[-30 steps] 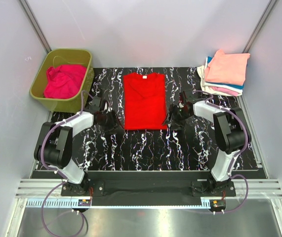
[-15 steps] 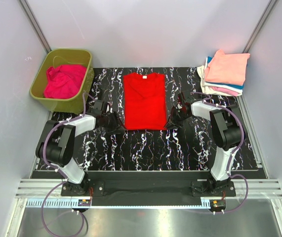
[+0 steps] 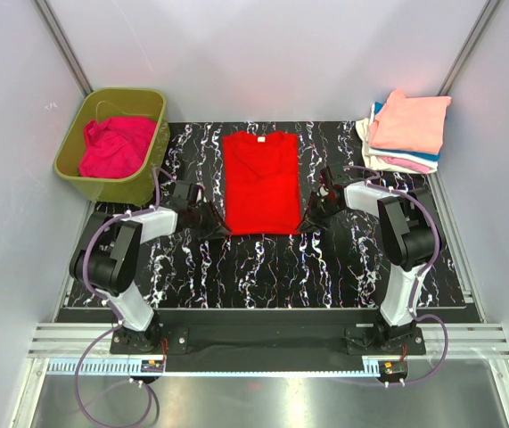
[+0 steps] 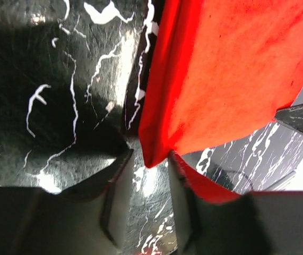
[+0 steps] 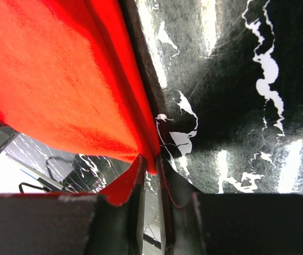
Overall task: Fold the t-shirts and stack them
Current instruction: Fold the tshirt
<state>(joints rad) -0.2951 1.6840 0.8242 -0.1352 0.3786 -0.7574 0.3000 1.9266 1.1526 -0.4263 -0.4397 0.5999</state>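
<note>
Setting up the next fold on the red shirt (image 3: 260, 183), spread flat mid-tabletop (image 3: 263, 267) as a long strip, sleeves tucked in, collar at the far end. Posted low at the near hem, one at each corner, so as to lift both corners together and keep the hem straight: left gripper (image 3: 209, 225) at the shirt's near-left corner, right gripper (image 3: 312, 217) at its near-right corner. Seen from the left wrist, jaws a little apart, straddling the corner tip, one side apparently slipped under the cloth edge; not pinched, by the look of it. Seen from the right wrist, jaws drawn almost together with the corner's thin edge nipped between them; taken as gripping the shirt, though hard to confirm with cloth so thin. Probably meant for carrying the hem up toward the collar to halve the strip; worth closing the left side fully first, or risk one corner slipping and the fold skewing. Waiting far left of the red shirt, a crumpled magenta shirt (image 3: 116, 147) in the green tub (image 3: 102, 184); far right of it, a stack of folded shirts (image 3: 406, 129), peach on top, ready to receive the red one.
</note>
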